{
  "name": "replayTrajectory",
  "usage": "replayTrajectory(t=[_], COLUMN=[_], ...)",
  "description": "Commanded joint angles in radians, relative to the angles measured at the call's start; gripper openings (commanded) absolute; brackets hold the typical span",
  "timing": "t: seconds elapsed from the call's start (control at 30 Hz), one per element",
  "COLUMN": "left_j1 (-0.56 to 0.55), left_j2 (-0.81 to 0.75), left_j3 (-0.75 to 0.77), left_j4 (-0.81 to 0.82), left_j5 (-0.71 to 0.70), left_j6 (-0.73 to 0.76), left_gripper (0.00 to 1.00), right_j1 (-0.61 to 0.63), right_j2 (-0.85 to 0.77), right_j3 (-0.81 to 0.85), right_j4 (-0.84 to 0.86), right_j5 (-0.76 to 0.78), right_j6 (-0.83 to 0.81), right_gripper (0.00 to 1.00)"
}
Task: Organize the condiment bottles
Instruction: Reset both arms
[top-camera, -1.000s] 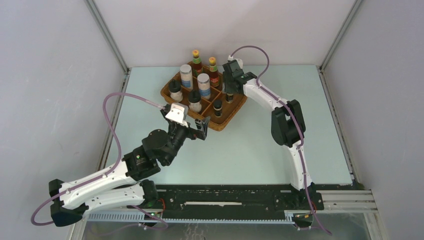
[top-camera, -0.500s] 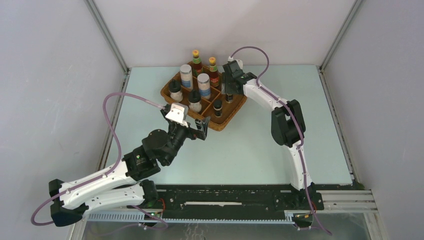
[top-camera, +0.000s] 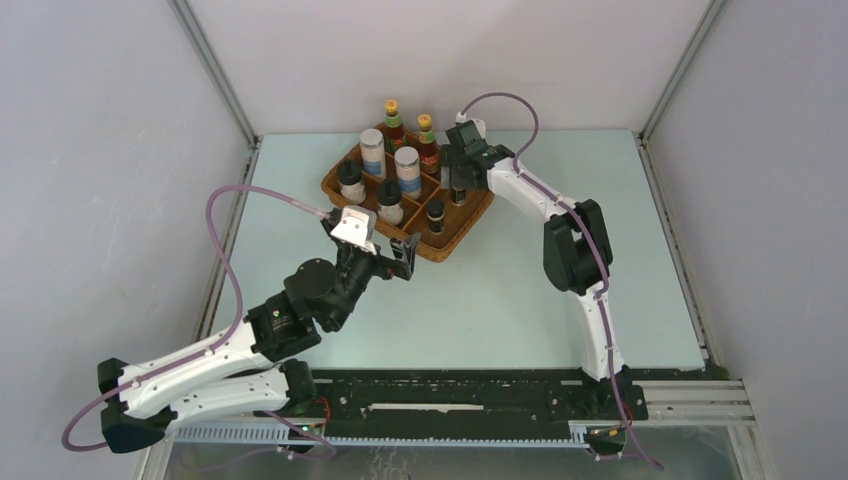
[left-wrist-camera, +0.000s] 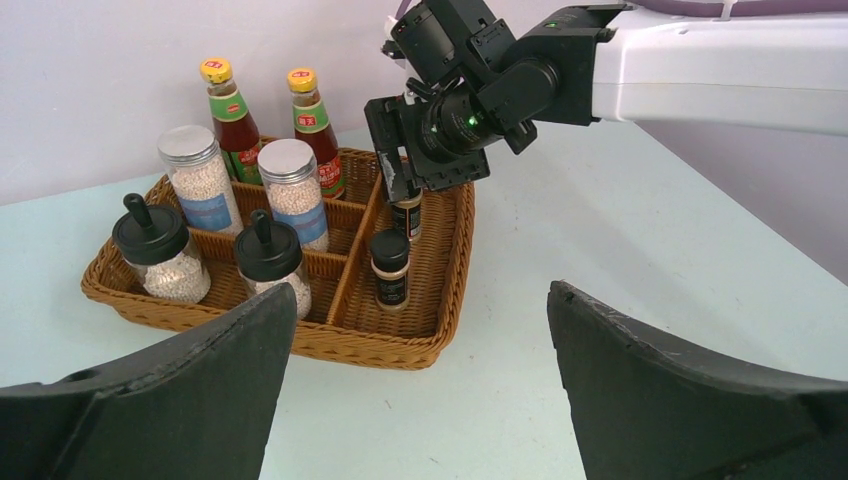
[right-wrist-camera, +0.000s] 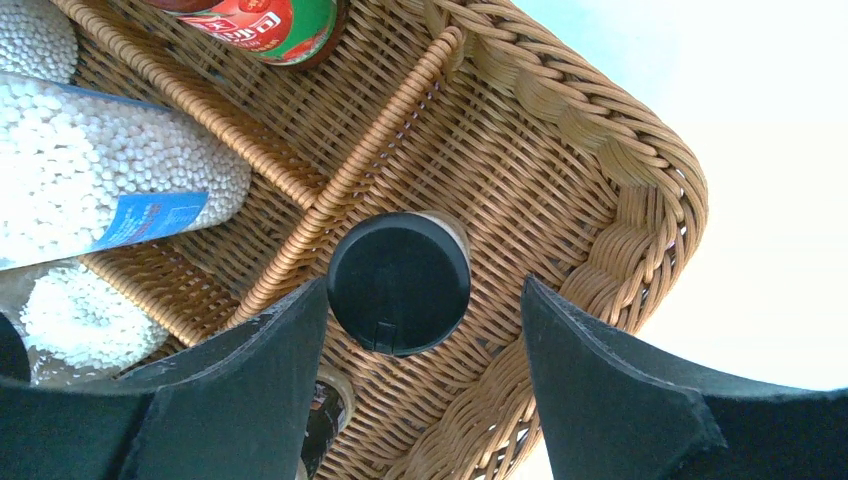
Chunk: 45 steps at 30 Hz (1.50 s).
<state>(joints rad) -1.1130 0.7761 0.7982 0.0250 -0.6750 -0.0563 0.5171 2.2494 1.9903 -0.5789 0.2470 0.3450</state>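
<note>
All eight bottles stand in the wicker tray (top-camera: 462, 226). Two red-brown sauce bottles (top-camera: 392, 122) are at the back. Two silver-lidded jars (top-camera: 407, 170) stand in front of them, and two black-capped shakers (top-camera: 389, 202) are at the front left. Two dark vials share the right compartment, one near (top-camera: 435, 215) and one far (top-camera: 459, 192). My right gripper (top-camera: 457, 176) is open just above the far vial (right-wrist-camera: 400, 283), its fingers either side of the cap without touching. My left gripper (top-camera: 398, 258) is open and empty, just in front of the tray's near corner.
The tray (left-wrist-camera: 440, 330) sits at the back middle of the pale green table, with grey walls close behind. The right arm's forearm (top-camera: 535, 195) reaches over the table to the right of the tray.
The right wrist has shifted very slightly above the far vial. The left arm and the bottles have not moved.
</note>
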Motion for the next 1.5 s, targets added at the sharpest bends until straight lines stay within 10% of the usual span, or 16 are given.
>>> replayTrajectory(t=[0.0, 0.5, 0.93, 1.47], left_j1=[0.002, 0.158, 0.768, 1.217], left_j2=[0.002, 0.09, 0.385, 0.612], left_j3=[-0.004, 0.167, 0.248, 0.097], left_j4=[0.024, 0.061, 0.138, 0.465], left_j5=[-0.023, -0.136, 0.35, 0.775], left_j6=[-0.013, 0.162, 0.131, -0.052], left_gripper=[1.0, 1.0, 1.0, 1.0], right_j1=[0.003, -0.011, -0.191, -0.322], right_j2=[-0.087, -0.334, -0.763, -0.761], right_j3=[0.001, -0.08, -0.552, -0.684], right_j4=[0.035, 0.115, 0.329, 0.431], right_j5=[-0.016, -0.12, -0.228, -0.236], right_j6=[-0.024, -0.17, -0.247, -0.308], right_gripper=[0.79, 0.81, 0.9, 0.98])
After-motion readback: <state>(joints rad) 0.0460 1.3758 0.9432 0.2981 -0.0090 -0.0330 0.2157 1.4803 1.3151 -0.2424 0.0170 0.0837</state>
